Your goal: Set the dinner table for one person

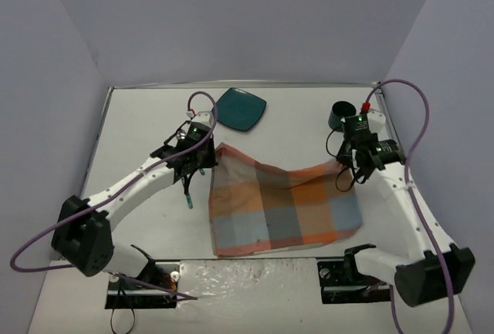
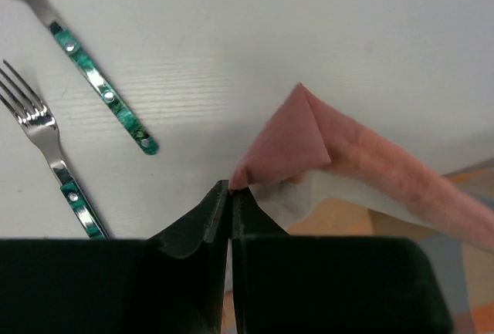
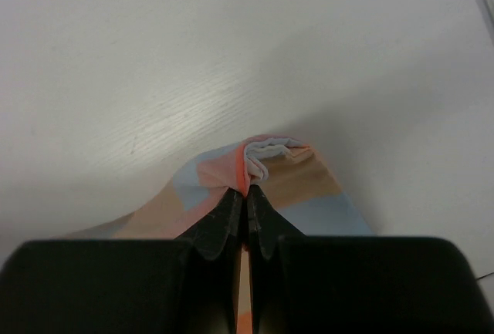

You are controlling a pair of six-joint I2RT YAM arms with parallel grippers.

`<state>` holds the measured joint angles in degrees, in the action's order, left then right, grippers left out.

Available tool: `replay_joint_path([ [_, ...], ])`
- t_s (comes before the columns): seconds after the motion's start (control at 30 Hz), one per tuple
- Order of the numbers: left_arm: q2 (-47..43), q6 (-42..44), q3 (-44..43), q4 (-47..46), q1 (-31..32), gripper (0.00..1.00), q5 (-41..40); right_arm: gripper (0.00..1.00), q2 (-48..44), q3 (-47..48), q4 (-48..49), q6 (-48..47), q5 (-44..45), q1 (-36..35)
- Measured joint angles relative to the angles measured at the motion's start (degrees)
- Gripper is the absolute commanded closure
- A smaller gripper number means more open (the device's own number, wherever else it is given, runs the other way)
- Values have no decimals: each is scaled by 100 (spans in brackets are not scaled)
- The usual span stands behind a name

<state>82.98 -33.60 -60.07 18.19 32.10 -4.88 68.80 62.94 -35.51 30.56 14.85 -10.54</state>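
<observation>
The dinner table (image 1: 147, 114) spreads out in front of me, a large flat rectangular top in matte white, lying level. It runs from my bases at 6 o'clock to its far edge at 12 o'clock. A thin grey strip borders it at 9 o'clock and along 12 o'clock. Seen close from my wrists, the white shows a faint wood-like grain with small scuffs. Soft grey shadow lies across part of it.

The left end effector (image 2: 229, 187) and right end effector (image 3: 245, 190) are black, on white-shelled arms (image 1: 139, 183) with black joints, purple cables (image 1: 401, 82) and green lights (image 1: 196, 128).
</observation>
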Motion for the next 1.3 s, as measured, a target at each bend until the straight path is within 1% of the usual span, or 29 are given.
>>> replay_joint_path([
  [0.1, 633, -212, 0, -235, -163, 100, -2, 100, 787, -40, 425, -120, -344, 433],
  [0.23, 1017, -400, -83, -553, -186, 100, 19, 98, 1554, 214, 764, -198, -617, 742],
  [0.33, 1201, -434, -287, -669, -204, 100, -1, 92, 2053, 580, 965, -213, -742, 876],
  [0.4, 1354, -417, -513, -752, -237, 100, -14, 84, 2437, 878, 1143, -210, -816, 957],
  [0.47, 1511, -378, -720, -826, -266, 100, -28, 81, 2818, 1147, 1300, -203, -854, 1069],
  [0.5, 1588, -351, -813, -849, -275, 100, -39, 77, 2967, 1248, 1347, -198, -853, 1134],
  [0.57, 1726, -296, -945, -927, -291, 100, -57, 68, 3201, 1379, 1429, -202, -846, 1257],
  [0.67, 1848, -245, -1000, -957, -294, 100, -80, 53, 3319, 1476, 1458, -214, -835, 1381],
  [0.7, 1869, -231, -1002, -956, -295, 99, -82, 47, 3306, 1497, 1470, -228, -833, 1395],
  [0.73, 1882, -217, -1002, -952, -295, 97, -83, 43, 3280, 1516, 1510, -230, -836, 1394],
  [0.77, 1892, -197, -1008, -946, -295, 96, -86, 41, 3228, 1521, 1558, -243, -847, 1386],
  [0.8, 1900, -177, -1024, -937, -295, 91, -92, 39, 3142, 1507, 1619, -251, -861, 1383],
  [0.9, 1904, -125, -1088, -909, -298, 65, -105, 34, 2741, 1411, 1739, -286, -912, 1369],
  [0.97, 1904, -97, -1142, -853, -298, 49, -144, 31, 2387, 1241, 1893, -347, -981, 1338],
  [1.03, 1882, -95, -1201, -711, -298, 30, -272, 28, 2032, 976, 2111, -394, -1070, 1256],
  [1.07, 1862, -103, -1230, -612, -298, 24, -348, 26, 1863, 795, 2217, -413, -1105, 1203],
  [1.13, 1750, -98, -1254, -386, -298, 16, -524, 24, 1602, 381, 2353, -454, -1195, 1003],
  [1.3, 1237, -76, -1259, 81, -280, 15, -782, 19, 1470, -556, 2801, -517, -1562, 567],
])
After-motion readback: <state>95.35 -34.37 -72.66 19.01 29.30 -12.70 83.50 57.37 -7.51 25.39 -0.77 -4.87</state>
